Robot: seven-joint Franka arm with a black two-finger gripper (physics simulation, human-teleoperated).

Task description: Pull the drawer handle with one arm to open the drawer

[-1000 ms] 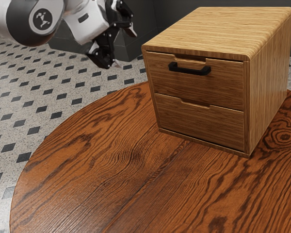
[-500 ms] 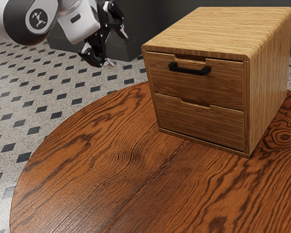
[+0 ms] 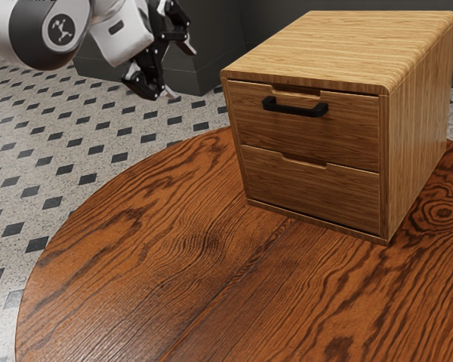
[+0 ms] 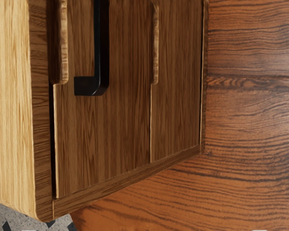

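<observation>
The round, dark-grained wooden counter (image 3: 211,286) lay nearest the exterior camera, its curved edge toward the exterior view's left. Farther back on it, toward the exterior view's right, stood a light wooden two-drawer cabinet (image 3: 362,53), resting flat on the counter.

The lower drawer (image 3: 309,188) had a plain front with a shallow notch in its top edge. Above it was the upper drawer (image 3: 340,136), whose front sat flush with the cabinet's face, so it looked closed. The black bar handle (image 3: 294,108) was mounted across the upper part of that front, just under a notch, and nothing touched it.

Beyond the counter's edge, over the speckled floor (image 3: 60,151) with its dark diamond tiles, the white arm (image 3: 53,30) came in from the exterior view's upper left. Its black claw (image 3: 168,66) hung in the air, released, with its fingers spread and nothing between them. It was well apart from the handle and from the cabinet, on the exterior view's left of both. A dark wall (image 3: 211,23) stood behind it.

From the wrist camera, one end of the handle (image 4: 101,43) showed against the upper drawer front (image 4: 120,110), with the lower drawer front (image 4: 176,96) beside it and the counter (image 4: 250,144) beyond.
</observation>
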